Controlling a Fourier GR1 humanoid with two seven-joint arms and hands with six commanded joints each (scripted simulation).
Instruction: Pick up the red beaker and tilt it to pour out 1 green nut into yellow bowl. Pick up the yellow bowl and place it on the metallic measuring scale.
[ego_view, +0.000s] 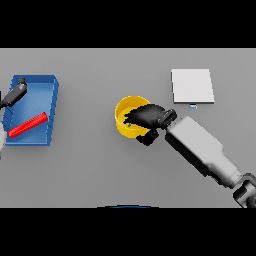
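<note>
A grey table (90, 170) carries a blue tray (50, 85) at the left. The red beaker (27, 125) lies flat in it, long axis slanting from lower left to upper right. The left hand (15, 92) rests above it, fingers straight. The right hand (147, 117) is over the yellow bowl (125, 107) at mid-table; the scale (192, 86) sits close by, upper right.

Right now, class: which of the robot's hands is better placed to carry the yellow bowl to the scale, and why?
The right hand: it already sits over the yellow bowl, fingers stretched out over its inside, with the metallic scale nearby. The left hand is far off by the blue tray.
</note>
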